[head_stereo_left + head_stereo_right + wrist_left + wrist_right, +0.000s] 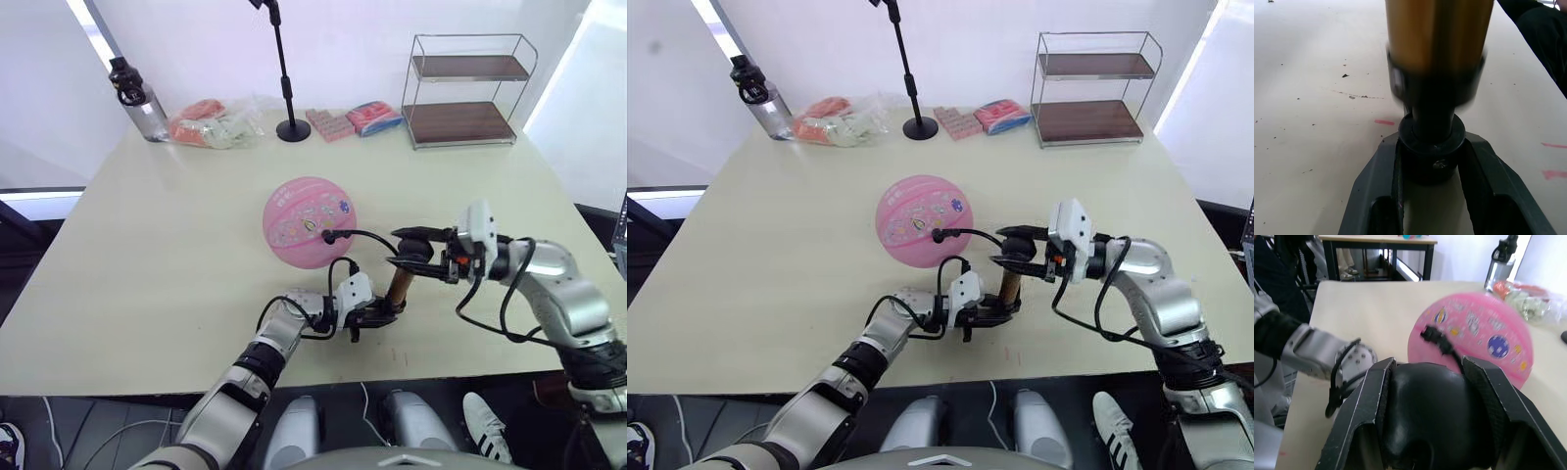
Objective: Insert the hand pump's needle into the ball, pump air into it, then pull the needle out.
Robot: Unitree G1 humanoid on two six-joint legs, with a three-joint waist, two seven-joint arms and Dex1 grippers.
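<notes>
On the pale beige bench [147, 255] the pink rubber ball [309, 221] with grooved seams and small cartoon stickers sits near the middle, sticker face turned toward the robot. Just in front of it and slightly to the robot's right, the slim gold-bronze hand pump [398, 284] stands roughly upright between the two arms. The left end effector [1432, 166] has its two black fingers pressed against the pump's black bottom cap, pinching it just above the bench surface. The right end effector [1430, 418] is clamped around the pump's black T-handle [1435, 421] at the top of the cylinder, one finger on each side. From the pump a thin black hose [372, 238] arcs over to the ball, and its small black fitting [328, 236] touches the sticker face; the needle itself is too small to make out. Along the far edge of the bench stand a clear water bottle [137, 100] with a black cap, a heap of pink and pale packets [211, 124], a black microphone stand [289, 88] and a two-tier wire shelf rack [470, 90].
</notes>
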